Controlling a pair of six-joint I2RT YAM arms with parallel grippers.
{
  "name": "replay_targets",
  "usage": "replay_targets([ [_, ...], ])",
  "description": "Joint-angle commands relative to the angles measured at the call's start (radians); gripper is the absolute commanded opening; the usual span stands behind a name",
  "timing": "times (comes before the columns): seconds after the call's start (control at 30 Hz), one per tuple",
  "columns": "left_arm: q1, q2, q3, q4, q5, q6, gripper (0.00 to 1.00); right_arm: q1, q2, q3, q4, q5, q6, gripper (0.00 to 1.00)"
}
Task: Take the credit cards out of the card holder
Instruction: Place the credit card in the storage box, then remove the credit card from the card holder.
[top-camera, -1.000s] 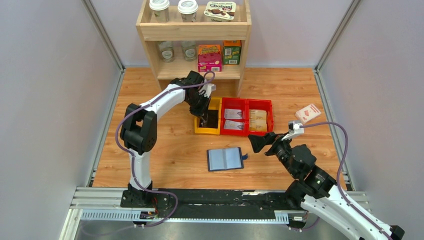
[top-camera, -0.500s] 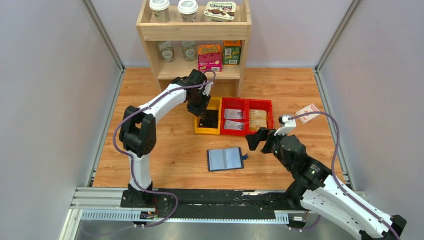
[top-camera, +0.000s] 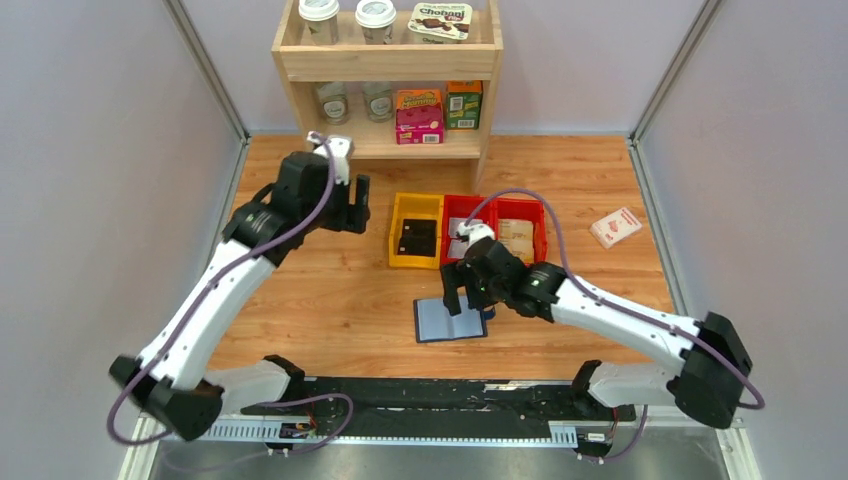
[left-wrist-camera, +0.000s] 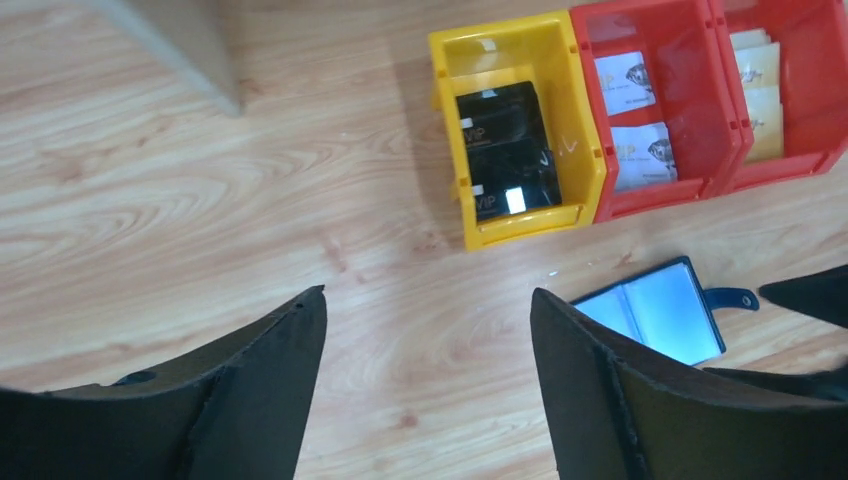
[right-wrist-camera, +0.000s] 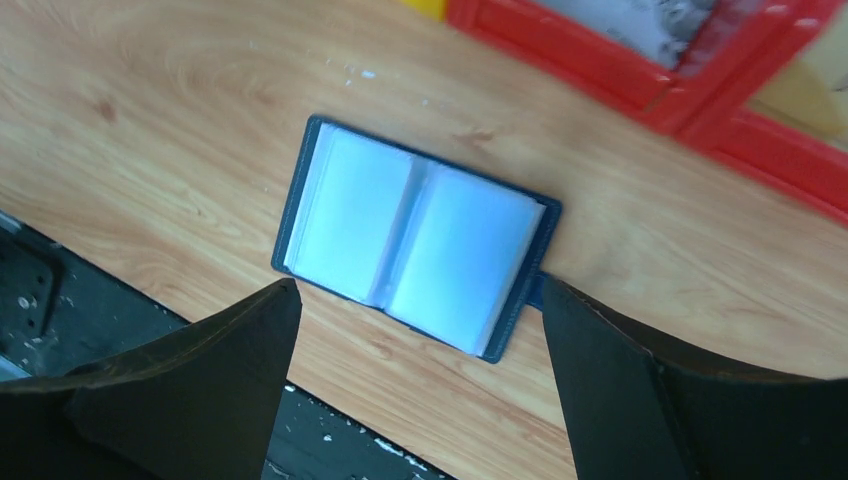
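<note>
Both empty, jaws apart: left gripper (left-wrist-camera: 428, 300) at 9 o'clock of the yellow bin (left-wrist-camera: 525, 228) holding the credit cards (left-wrist-camera: 505, 150), right gripper (right-wrist-camera: 420, 290) over the open card holder (right-wrist-camera: 412, 250) at the bin's 5 o'clock. Visible sleeves (right-wrist-camera: 350, 215) look empty, so next is probably flip a sleeve and check.

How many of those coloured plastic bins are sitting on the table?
3, in one row: the yellow bin with black cards, the middle red bin with white cards, the end red bin with tan cards. None looks hidden.
</note>
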Motion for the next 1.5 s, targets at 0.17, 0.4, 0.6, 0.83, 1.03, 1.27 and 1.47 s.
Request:
replay_targets([
  [0.17,0.009,-0.384,-0.282,-0.021,-0.184,-0.098,0.83,0.146,0.327,0.245,-0.156,-0.005,0.008,0.88],
  [0.4,0.009,-0.633,-0.478,-0.025,-0.249,-0.155,0.83,0.204,0.522,0.365,-0.259,0.02,0.017,0.87],
  [0.6,0.009,-0.639,-0.529,-0.021,-0.18,-0.19,0.84,0.216,0.625,0.433,-0.296,0.003,0.012,0.85],
  [0.83,0.011,-0.569,-0.592,0.054,-0.032,-0.251,0.84,0.218,0.694,0.454,-0.322,0.026,0.018,0.85],
  [1.03,0.005,-0.538,-0.642,0.16,0.127,-0.319,0.84,0.204,0.697,0.427,-0.308,0.016,0.022,0.74],
  [1.27,-0.033,-0.518,-0.685,0.251,0.183,-0.377,0.84,0.14,0.613,0.313,-0.174,-0.167,-0.018,0.55],
  [1.47,-0.099,-0.477,-0.707,0.321,0.191,-0.423,0.84,0.08,0.536,0.213,-0.06,-0.293,-0.037,0.45],
])
